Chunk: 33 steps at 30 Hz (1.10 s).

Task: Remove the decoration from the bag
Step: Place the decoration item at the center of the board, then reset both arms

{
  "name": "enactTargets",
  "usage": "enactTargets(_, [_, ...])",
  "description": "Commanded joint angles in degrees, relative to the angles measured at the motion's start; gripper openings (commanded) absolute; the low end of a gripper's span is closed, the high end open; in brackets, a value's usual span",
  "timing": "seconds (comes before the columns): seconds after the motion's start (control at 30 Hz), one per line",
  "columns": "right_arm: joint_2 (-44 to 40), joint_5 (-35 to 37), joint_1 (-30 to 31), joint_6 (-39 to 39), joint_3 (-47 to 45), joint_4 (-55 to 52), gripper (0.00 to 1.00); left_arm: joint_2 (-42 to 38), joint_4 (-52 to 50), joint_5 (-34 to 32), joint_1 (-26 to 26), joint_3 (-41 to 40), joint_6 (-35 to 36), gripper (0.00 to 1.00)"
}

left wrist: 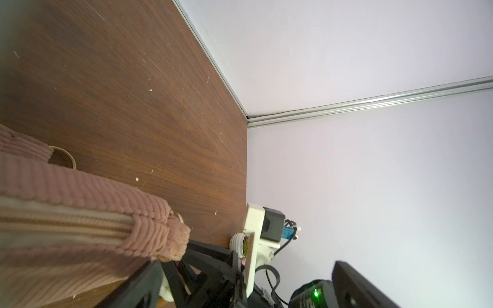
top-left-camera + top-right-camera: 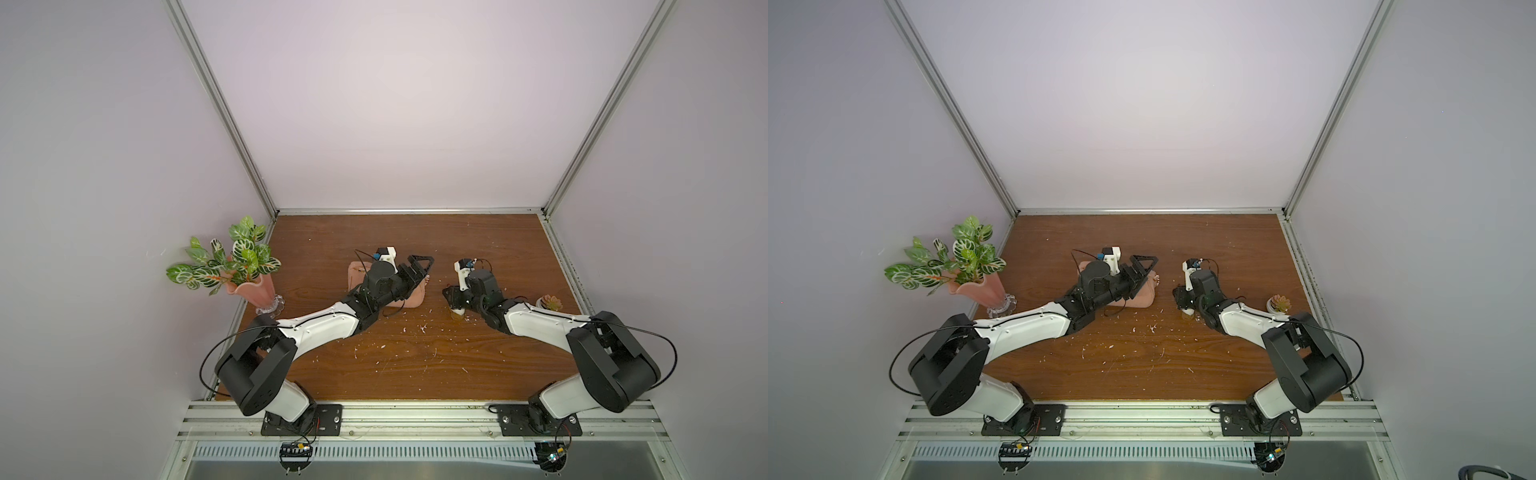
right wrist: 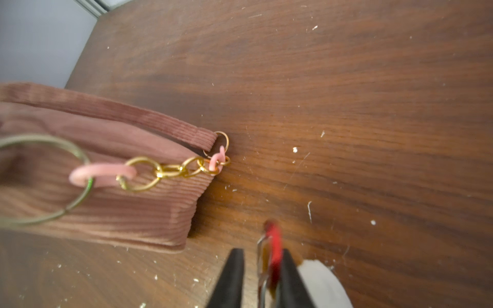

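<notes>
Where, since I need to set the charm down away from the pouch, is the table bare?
Bare table lies in the far strip along the back wall, behind the bag, and in the near patch between the left arm and right arm, with only white crumbs. The middle band is crowded: vase, bag, decoration at the right gripper, succulent.
</notes>
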Motion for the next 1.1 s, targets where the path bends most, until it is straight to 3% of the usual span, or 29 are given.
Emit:
enactTargets(0.0, [0.3,-0.7,-0.8,-1.2,3.5,-1.6,0.41,-2.1,-3.0,-0.9,0.6,2.1,2.7,1.00])
enactTargets(0.1, [-0.2,-1.2,-1.6,-1.9,5.3,-3.9,0.54,-3.0,-4.2,-1.1,0.5,2.8,3.2,1.00])
enactTargets(0.2, [-1.2,-1.6,-2.4,-2.7,6.6,-6.3,0.60,-3.7,-5.3,-1.5,0.6,3.3,3.8,1.00])
enactTargets(0.53, [-7.5,-2.5,-5.0,-3.4,4.5,-8.8,0.64,-5.5,-7.4,-2.2,0.6,4.6,6.8,1.00])
enactTargets(0.7, [-12.5,-0.7,-5.1,-4.5,2.1,-9.6,0.69,-9.0,-12.5,-5.1,0.6,7.3,13.8,1.00])
enactTargets(0.77, [-15.5,1.3,-5.1,-5.1,1.0,-9.7,0.76,-11.6,-16.0,-7.9,0.6,8.3,18.1,1.00])
enactTargets(0.83, [-19.6,5.4,-5.3,-5.9,0.4,-10.0,0.96,-14.5,-20.1,-11.8,0.7,9.5,22.8,1.00])
enactTargets(0.97, [-28.0,18.6,-7.3,-6.8,-1.3,-9.2,0.99,-22.1,-25.8,-24.8,0.6,9.2,32.6,1.00])
enactTargets(1.07, [-33.3,26.8,-11.5,-9.2,-3.9,-4.1,0.99,-28.7,-24.3,-36.8,0.7,4.8,41.1,1.00])
